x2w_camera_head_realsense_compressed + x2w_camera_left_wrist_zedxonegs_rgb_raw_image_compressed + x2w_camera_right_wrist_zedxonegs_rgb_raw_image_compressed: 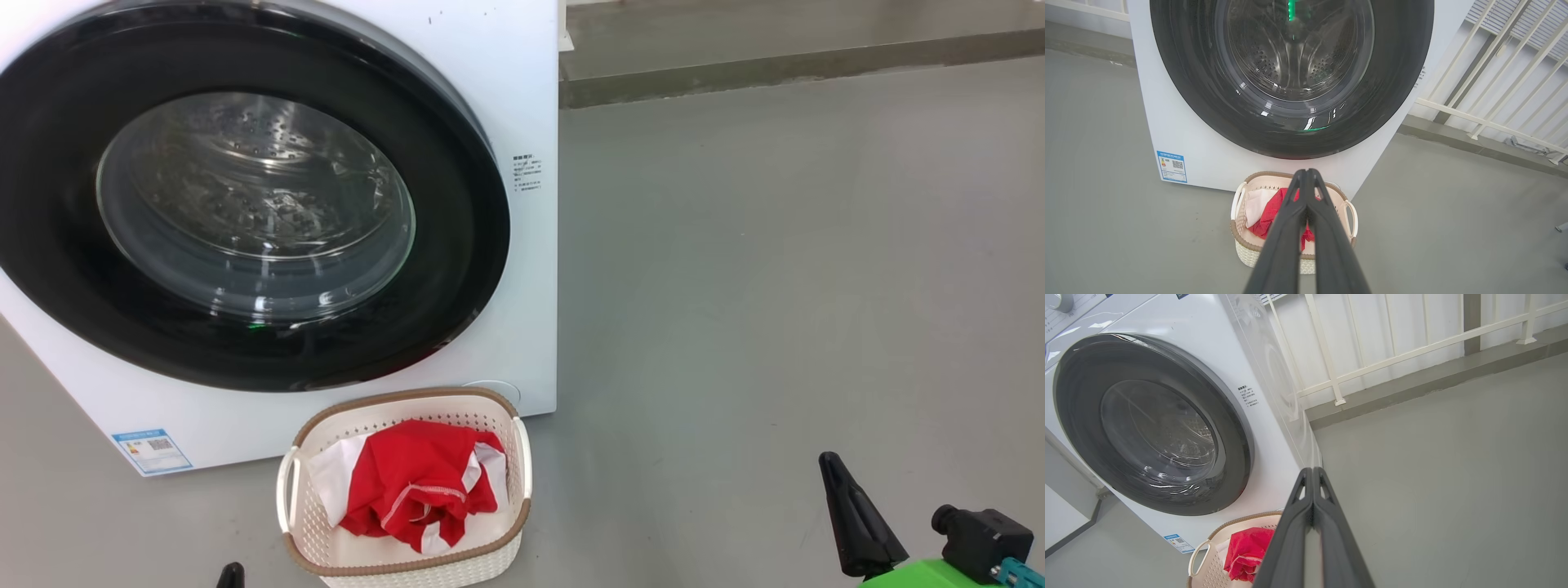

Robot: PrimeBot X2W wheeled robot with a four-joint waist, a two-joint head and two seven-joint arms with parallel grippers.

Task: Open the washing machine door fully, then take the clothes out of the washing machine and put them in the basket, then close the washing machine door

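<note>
White washer (526, 327), blue label (153, 451) at lower corner; round black-rimmed door (457, 245) closed, steel drum (245, 180) seen through it; cream basket (310, 523) on grey floor (775, 286) just before it, holding red-and-white clothes (416, 482); right gripper (831, 462) lower right, fingers together; left gripper (231, 574) tip at bottom edge.
</note>
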